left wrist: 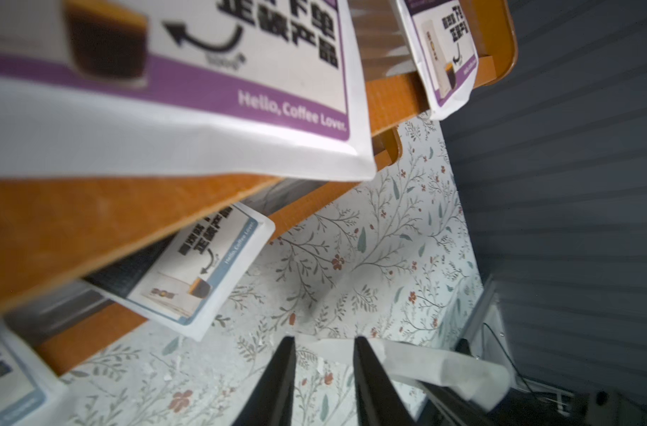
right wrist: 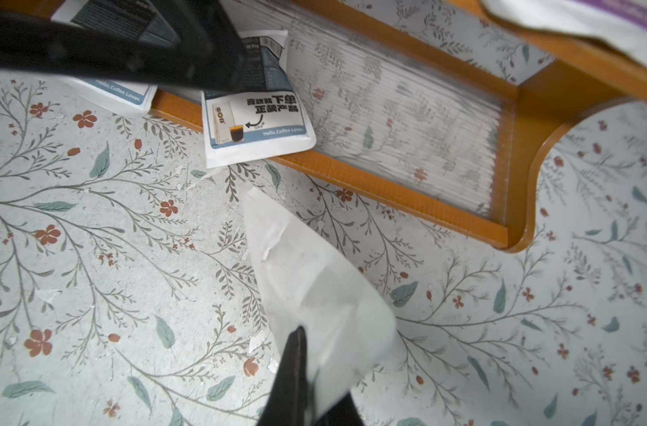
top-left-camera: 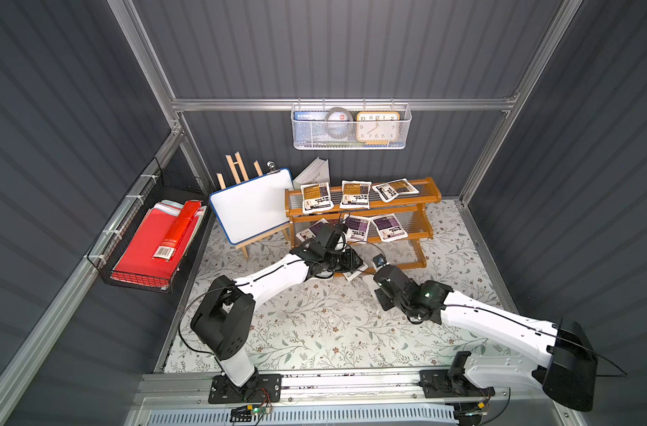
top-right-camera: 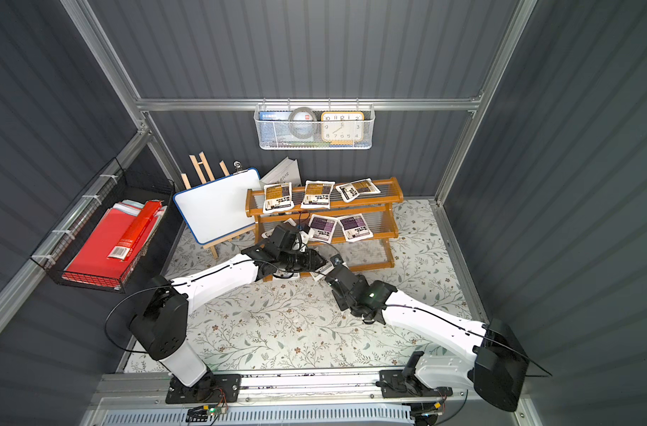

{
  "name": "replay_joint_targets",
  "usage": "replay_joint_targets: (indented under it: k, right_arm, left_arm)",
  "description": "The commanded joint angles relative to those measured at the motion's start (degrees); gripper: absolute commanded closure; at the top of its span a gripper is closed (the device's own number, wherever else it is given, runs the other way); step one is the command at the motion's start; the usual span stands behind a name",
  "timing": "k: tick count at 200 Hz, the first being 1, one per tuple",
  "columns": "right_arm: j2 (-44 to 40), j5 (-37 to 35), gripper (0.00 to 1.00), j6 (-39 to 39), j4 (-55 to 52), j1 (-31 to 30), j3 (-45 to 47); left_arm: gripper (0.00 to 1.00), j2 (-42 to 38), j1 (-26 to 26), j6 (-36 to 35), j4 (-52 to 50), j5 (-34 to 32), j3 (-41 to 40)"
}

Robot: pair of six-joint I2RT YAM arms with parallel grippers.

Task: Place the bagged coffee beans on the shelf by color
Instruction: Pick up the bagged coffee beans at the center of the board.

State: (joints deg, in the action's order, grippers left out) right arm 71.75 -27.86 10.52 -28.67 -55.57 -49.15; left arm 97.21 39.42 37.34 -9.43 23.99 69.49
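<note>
1. We note the stepped three-tier orange-brown wooden shelf [top-left-camera: 433, 193] at the back of the floral-print worktop [top-left-camera: 314, 324]. It stands just beside a white-faced whiteboard on a small wooden easel [top-left-camera: 253, 206].
2. Top tier: three white pouches with orange-brown labels [top-left-camera: 316, 197] lie side by side, faces up.
3. Middle tier: white pouches with purple labels [top-left-camera: 388, 227]. We count two in full and a third partly hidden behind the left arm.
4. Bottom tier: two white pouches with grey-blue labels [right wrist: 257, 121], their lower edges overhanging the front rail. One is partly covered by the left arm in the right wrist view.
5. Right gripper [right wrist: 303, 354]: pressed together, pinching a plain white pouch [right wrist: 314, 280]. The blank back faces the wrist camera. The pouch sits in front of the bottom tier, apart from the shelf.
6. Left gripper [left wrist: 324, 345]: fingers spread, clamping nothing. A corner of the plain white pouch shows in the gap. We cannot tell whether it touches a finger.
</note>
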Motion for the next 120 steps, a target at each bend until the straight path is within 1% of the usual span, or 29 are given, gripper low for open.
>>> replay_joint_targets:
  k: [1,21,33,42,66,89,120]
  right_arm:
    - [2.55,-8.89,1.00,-4.99,3.01,-3.64,-1.73]
    - [5.61,-15.23,1.00,-6.78,3.97,-7.13,-2.77]
    - [7.25,-18.38,1.00,-7.35,4.53,-8.49,-3.38]
    - [8.15,-20.02,1.00,-7.93,5.14,-9.19,-3.78]
    - [9.96,-23.46,1.00,-9.93,6.47,-10.82,-4.70]
    - [10.34,-24.94,1.00,-11.36,7.02,-11.72,-5.26]
    - [8.71,-23.48,1.00,-10.91,6.91,-12.95,-4.71]
  left_arm:
    - [0.62,0.29,0.37,3.00,-3.09,6.47,2.04]
    - [0.60,0.52,0.40,2.75,-5.54,6.13,2.58]
    - [0.57,0.52,0.37,3.57,-5.35,6.69,2.23]
    - [0.54,0.64,0.42,4.17,-5.25,6.75,2.09]
    - [0.51,0.97,0.49,5.64,-3.80,6.78,1.18]
    - [0.49,1.46,0.70,6.15,-3.67,6.24,1.17]
    - [0.44,3.29,1.17,6.69,-3.71,6.25,2.18]
